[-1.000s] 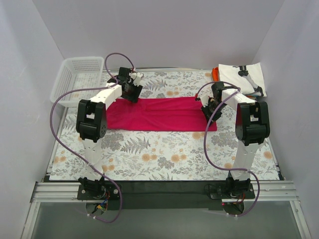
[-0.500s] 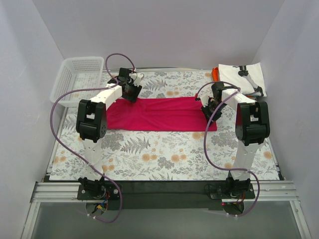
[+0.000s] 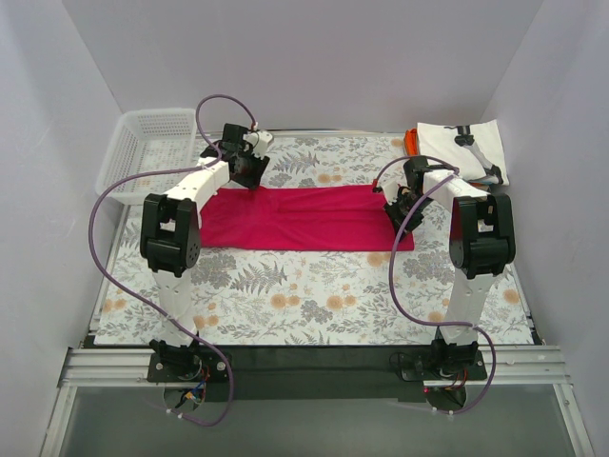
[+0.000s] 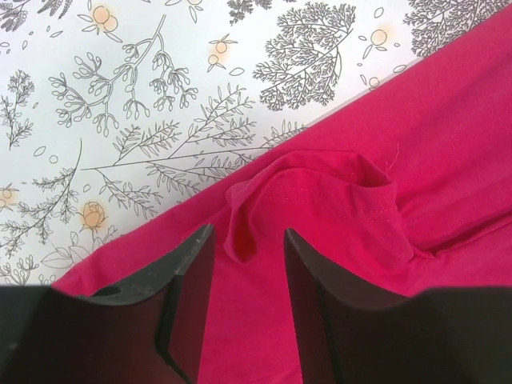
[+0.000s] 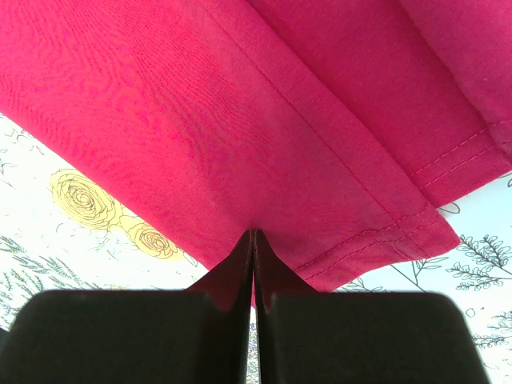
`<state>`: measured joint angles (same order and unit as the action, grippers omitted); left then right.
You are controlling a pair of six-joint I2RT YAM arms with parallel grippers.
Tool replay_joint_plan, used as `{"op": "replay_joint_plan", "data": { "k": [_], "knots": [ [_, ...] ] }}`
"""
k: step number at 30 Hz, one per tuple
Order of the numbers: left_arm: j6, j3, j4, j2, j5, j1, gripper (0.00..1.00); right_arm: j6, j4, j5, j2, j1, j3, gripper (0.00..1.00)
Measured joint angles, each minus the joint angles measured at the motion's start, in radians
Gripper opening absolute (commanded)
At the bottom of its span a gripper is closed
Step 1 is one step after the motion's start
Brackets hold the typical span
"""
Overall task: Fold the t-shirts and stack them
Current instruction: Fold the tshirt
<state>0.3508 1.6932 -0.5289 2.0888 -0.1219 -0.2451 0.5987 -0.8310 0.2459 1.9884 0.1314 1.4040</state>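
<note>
The crimson-pink t-shirt point(image 3: 304, 217) lies as a long folded strip across the mat. My left gripper point(image 3: 248, 179) is open just above its far left edge. In the left wrist view its jaws point(image 4: 248, 236) straddle a small raised pucker of cloth point(image 4: 312, 192) without closing on it. My right gripper point(image 3: 392, 211) is shut on the shirt's right end. In the right wrist view the fingers point(image 5: 254, 234) pinch the crimson cloth point(image 5: 280, 104) near its hemmed corner. The white t-shirt with black print point(image 3: 466, 152) lies folded at the far right, on top of the orange one point(image 3: 409, 141).
A white mesh basket point(image 3: 143, 148) stands at the far left corner. The flower-patterned mat point(image 3: 314, 295) covers the table. White walls close in the left, right and back sides. Purple cables loop from both arms.
My left arm has risen slightly, with the gripper now a little farther from the shirt's edge. The right arm and the shirt have not moved.
</note>
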Motion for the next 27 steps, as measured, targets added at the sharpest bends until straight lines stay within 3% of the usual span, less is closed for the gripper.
{"op": "replay_joint_plan", "data": {
  "k": [7, 15, 21, 27],
  "knots": [
    [-0.012, 0.002, -0.002, 0.004, 0.002, 0.004, 0.43, 0.000, 0.000, 0.000, 0.000, 0.000, 0.000, 0.04],
    [-0.016, 0.002, -0.002, 0.043, 0.011, 0.016, 0.36, 0.000, 0.000, 0.000, 0.000, 0.000, 0.000, 0.04],
    [-0.023, 0.002, -0.002, 0.054, 0.010, 0.022, 0.16, 0.001, 0.000, 0.000, 0.000, 0.000, 0.000, 0.04],
    [-0.035, 0.002, -0.008, 0.054, 0.009, 0.023, 0.03, 0.002, 0.000, 0.000, 0.000, 0.000, 0.000, 0.04]
  ]
}}
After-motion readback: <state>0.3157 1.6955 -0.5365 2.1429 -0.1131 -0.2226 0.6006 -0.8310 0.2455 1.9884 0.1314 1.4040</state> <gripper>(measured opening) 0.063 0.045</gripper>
